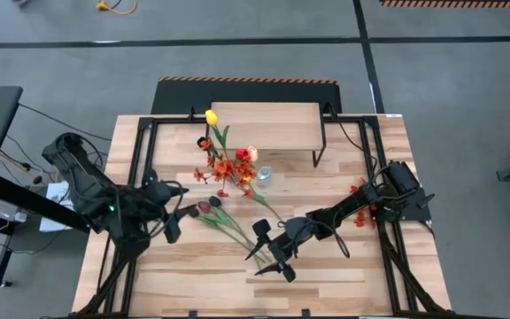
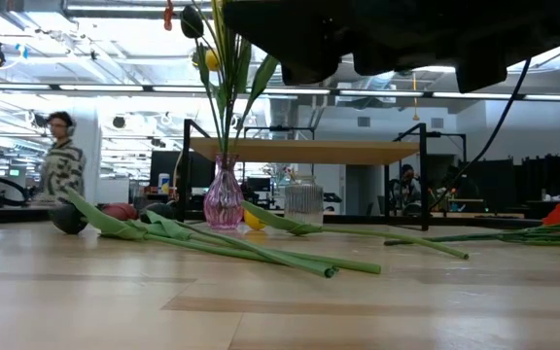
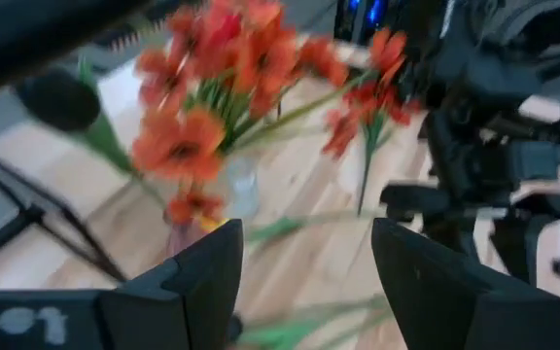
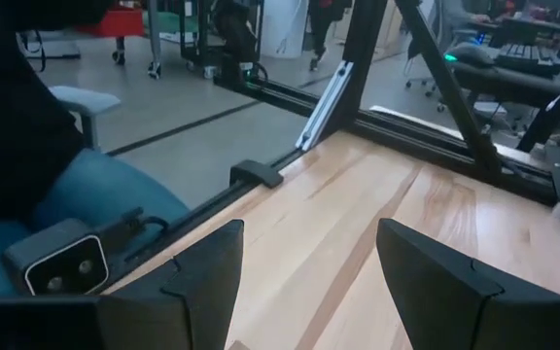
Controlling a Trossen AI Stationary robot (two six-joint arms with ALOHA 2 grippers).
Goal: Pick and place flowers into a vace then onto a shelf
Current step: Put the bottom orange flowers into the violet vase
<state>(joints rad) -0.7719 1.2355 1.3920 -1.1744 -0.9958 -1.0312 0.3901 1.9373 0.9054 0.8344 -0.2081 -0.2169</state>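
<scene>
The left gripper (image 1: 181,215) is hovering with its fingers (image 3: 188,282) spread and nothing between them, pointing across the table (image 1: 343,266) toward the middle, just beside the dark maroon tulip head (image 1: 204,206). Its arm is reaching in from the left edge, elbow bent back over the frame. In the left wrist view the gripper is facing the orange-red sprays (image 3: 217,87) standing in a vase — blurred, so little more can be told.

The right gripper (image 1: 268,252) is hanging over the front centre of the table, fingers (image 4: 197,272) parted and empty, aimed at bare planks near the table's edge. Its arm is stretching in low from the right side, forearm running diagonally toward the loose stems (image 1: 237,232).

Those stems are lying flat on the table between the two grippers, fanned out — seen in the low view as long green stalks (image 2: 251,251). Behind them a pink glass vase (image 2: 224,202) is holding upright stems, with a clear ribbed glass (image 2: 304,204) beside it. The yellow tulip (image 1: 211,117) is rising near the shelf (image 1: 268,127), which is standing at the table's far side with nothing on its top. More orange-red flowers (image 1: 361,202) are lying by the right arm.
</scene>
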